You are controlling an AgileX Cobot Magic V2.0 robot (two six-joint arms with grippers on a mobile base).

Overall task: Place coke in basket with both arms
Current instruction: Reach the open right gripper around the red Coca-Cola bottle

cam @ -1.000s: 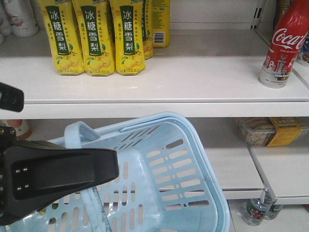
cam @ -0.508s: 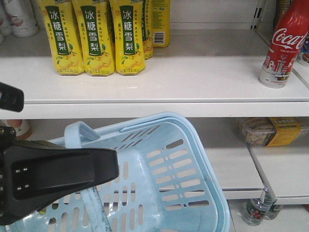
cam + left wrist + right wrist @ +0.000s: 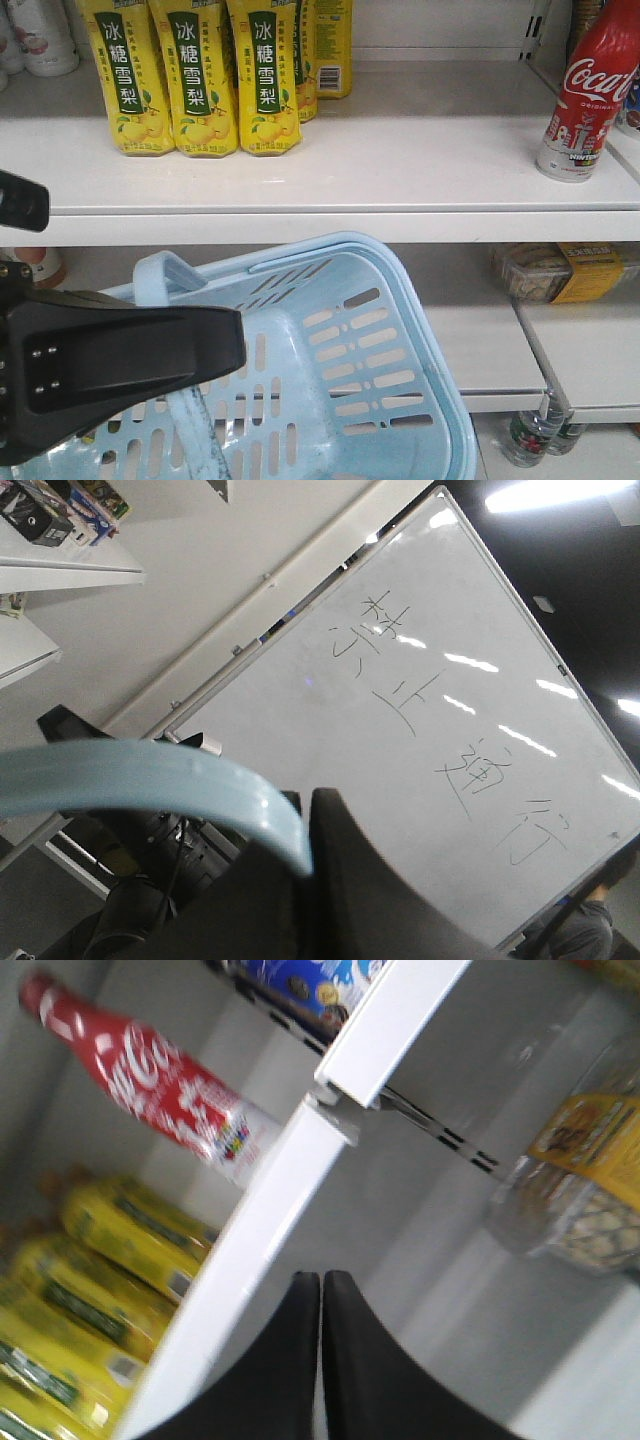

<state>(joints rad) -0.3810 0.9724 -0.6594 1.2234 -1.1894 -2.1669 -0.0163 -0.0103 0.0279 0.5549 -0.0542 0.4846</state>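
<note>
The coke (image 3: 588,90), a red bottle with white script, stands upright at the right end of the upper shelf; the right wrist view also shows the coke (image 3: 150,1080). The light blue basket (image 3: 300,250) hangs tilted below that shelf, and nothing shows inside it. My left gripper (image 3: 228,345) is at the lower left, over the basket's near side. In the left wrist view the left gripper (image 3: 308,815) is shut on the basket's blue handle (image 3: 150,775). My right gripper (image 3: 321,1282) is shut with nothing in it, just under the white shelf edge, apart from the coke.
Yellow pear drink bottles (image 3: 190,80) stand in rows at the upper shelf's left. The white shelf edge (image 3: 400,225) runs across above the basket. A clear snack tub (image 3: 560,270) sits on the lower right shelf, with small bottles (image 3: 530,430) below it. White bottles (image 3: 40,35) stand far left.
</note>
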